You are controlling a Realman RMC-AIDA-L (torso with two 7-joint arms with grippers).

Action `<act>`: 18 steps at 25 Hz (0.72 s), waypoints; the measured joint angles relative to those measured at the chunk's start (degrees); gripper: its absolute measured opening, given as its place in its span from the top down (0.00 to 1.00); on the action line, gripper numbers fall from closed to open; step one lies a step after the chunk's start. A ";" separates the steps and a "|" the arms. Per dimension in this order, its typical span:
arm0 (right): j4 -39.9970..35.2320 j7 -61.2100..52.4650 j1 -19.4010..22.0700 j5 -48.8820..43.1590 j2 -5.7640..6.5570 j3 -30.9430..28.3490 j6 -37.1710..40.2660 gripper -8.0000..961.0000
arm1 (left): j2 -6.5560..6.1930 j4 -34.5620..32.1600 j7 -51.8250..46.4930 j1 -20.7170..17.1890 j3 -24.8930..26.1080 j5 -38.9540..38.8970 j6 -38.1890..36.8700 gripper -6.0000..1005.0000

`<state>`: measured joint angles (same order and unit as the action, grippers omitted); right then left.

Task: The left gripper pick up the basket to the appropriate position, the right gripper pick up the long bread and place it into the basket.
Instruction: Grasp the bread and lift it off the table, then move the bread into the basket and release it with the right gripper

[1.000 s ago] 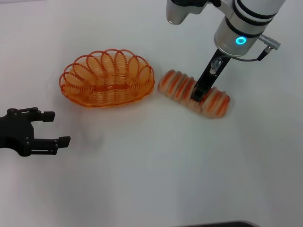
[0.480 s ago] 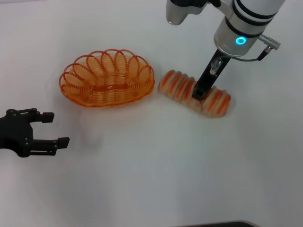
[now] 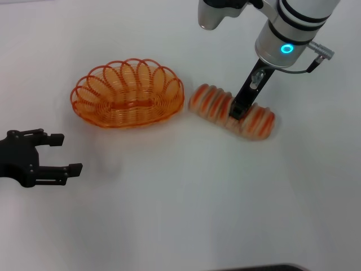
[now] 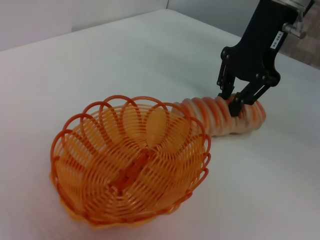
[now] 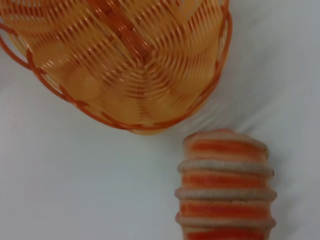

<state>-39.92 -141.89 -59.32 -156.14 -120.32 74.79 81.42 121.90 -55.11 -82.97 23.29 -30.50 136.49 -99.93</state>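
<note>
Here the right gripper [image 3: 237,114] stands down over the middle of the long bread [image 3: 231,110], its black fingers [image 4: 239,104] straddling the loaf's ridged top, one on each side; they look closed onto the bread, though whether they are pressing firmly cannot be told. The bread lies on the white table [image 3: 180,214] just beside the basket [image 3: 128,94], its nearer rounded end close to the basket's scalloped rim but apart from it, and it slants away from the basket. From the right wrist the bread's striped end [image 5: 225,192] shows with the basket's rim [image 5: 150,127] just past it. The basket sits upright with nothing in it. The left gripper [image 3: 62,152] hovers well apart from the basket, on the side away from the bread, fingers spread wide and holding nothing.
</note>
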 joint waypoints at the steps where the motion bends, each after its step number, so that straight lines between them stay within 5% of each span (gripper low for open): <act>1: 0.00 0.01 0.00 -0.02 0.00 0.00 0.01 0.74 | 0.00 0.00 0.00 0.00 0.00 0.00 0.00 0.13; 18: -11.07 1.68 3.11 -0.26 2.35 -2.89 5.18 0.74 | -0.21 -0.43 -0.01 0.54 0.10 -0.01 0.04 0.13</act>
<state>-51.00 -140.22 -56.22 -156.40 -117.97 71.90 86.60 121.69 -55.54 -82.98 23.83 -30.40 136.49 -99.89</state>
